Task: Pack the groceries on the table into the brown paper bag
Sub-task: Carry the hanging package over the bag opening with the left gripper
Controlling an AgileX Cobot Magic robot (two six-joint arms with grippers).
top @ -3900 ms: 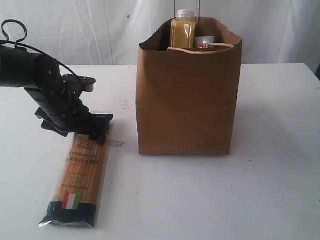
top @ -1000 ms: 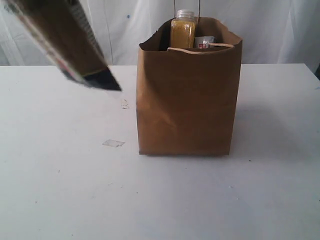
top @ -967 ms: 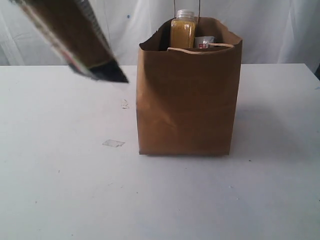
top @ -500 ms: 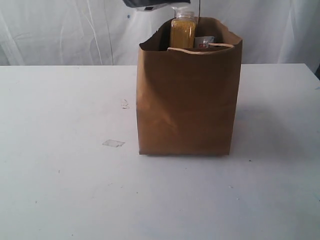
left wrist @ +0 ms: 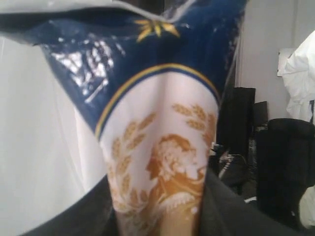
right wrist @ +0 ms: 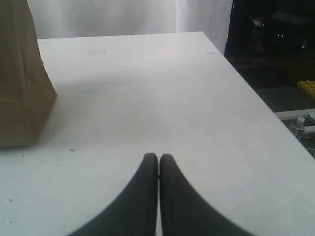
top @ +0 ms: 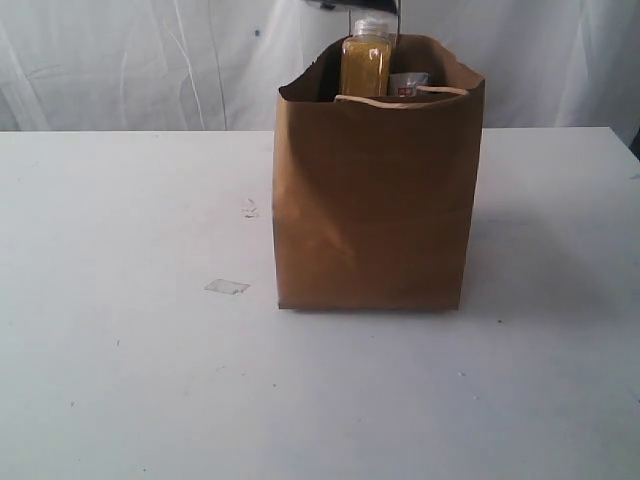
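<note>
The brown paper bag [top: 375, 200] stands upright at the table's [top: 120, 380] middle. A yellow-grain bottle [top: 365, 62] with a white cap pokes out of the bag's mouth, beside a white item with a red mark [top: 408, 84]. The spaghetti packet [left wrist: 157, 123] fills the left wrist view, blue and white with a gold emblem. My left gripper [left wrist: 157, 201] is shut on it, dark fingers on either side. Only a dark end of the packet [top: 355, 5] shows at the exterior view's top edge, above the bag. My right gripper [right wrist: 158, 157] is shut and empty, low over the table right of the bag [right wrist: 19, 73].
A small scrap of tape [top: 227, 287] lies on the table left of the bag. A white curtain hangs behind the table. The table's right edge [right wrist: 246, 83] runs beside the right gripper, with dark floor beyond.
The spaghetti packet has gone up and to the right, from the lower left of the exterior view to just above the bag's mouth, nearly out of the frame. The right gripper has not moved.
</note>
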